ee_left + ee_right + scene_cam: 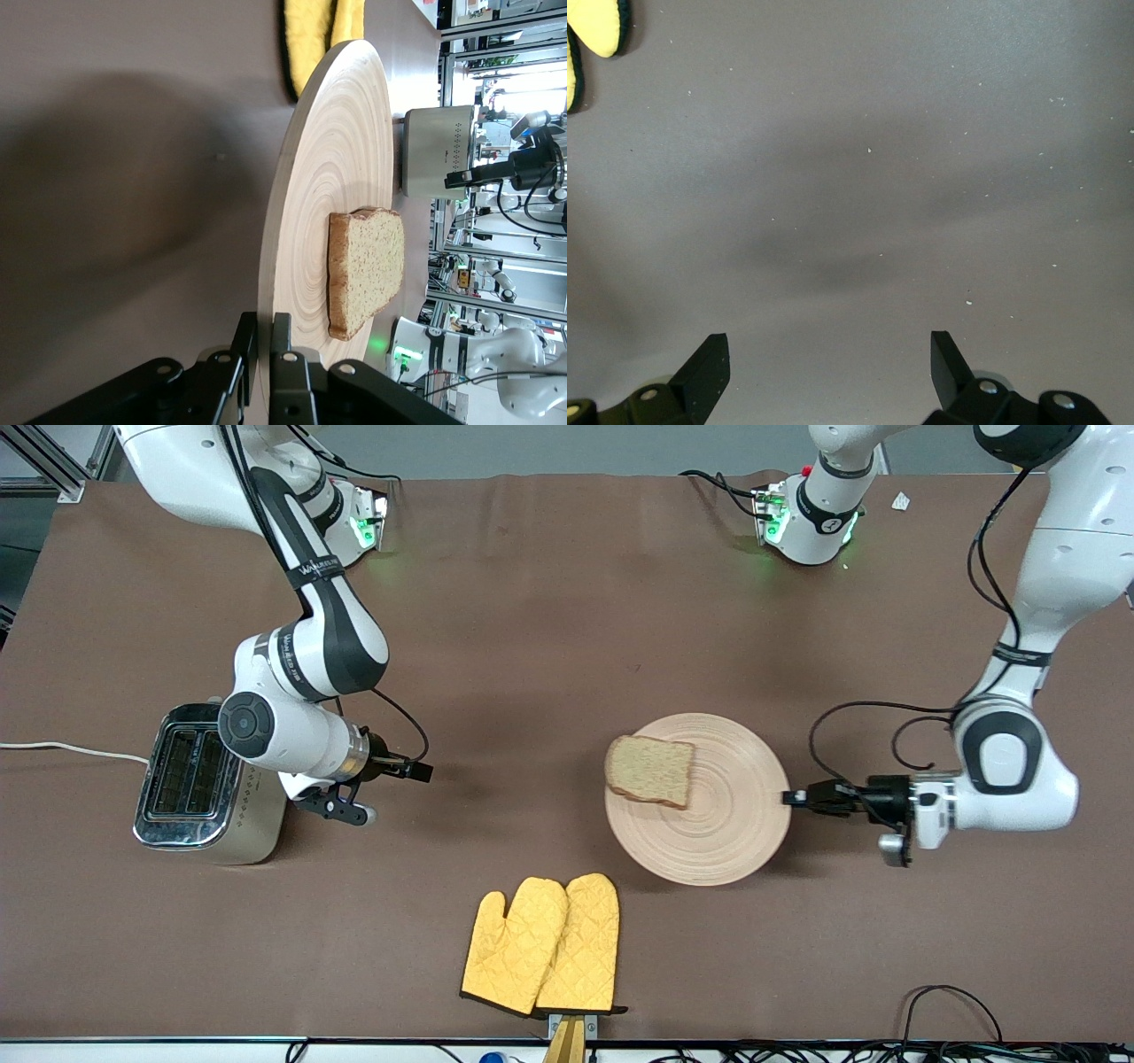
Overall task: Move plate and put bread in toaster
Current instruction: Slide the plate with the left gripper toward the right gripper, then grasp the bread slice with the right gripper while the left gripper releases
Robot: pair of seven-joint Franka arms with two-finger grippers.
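Note:
The light wooden plate (726,815) is held up over mid-table, toward the left arm's end. The brown bread slice (649,771) lies on its edge facing the toaster. My left gripper (787,797) is shut on the plate's rim at the edge away from the toaster. The left wrist view shows its fingers (282,332) clamped on the rim, with the plate (328,177) and bread (365,266) ahead. The cream toaster (190,784) stands at the right arm's end, both slots empty. My right gripper (394,793) is open and empty beside the toaster, over bare table (828,350).
A pair of yellow oven mitts (545,948) lies near the table's front edge, nearer the front camera than the plate. The toaster's white cord (71,750) runs off the right arm's end. Brown cloth covers the table between toaster and plate.

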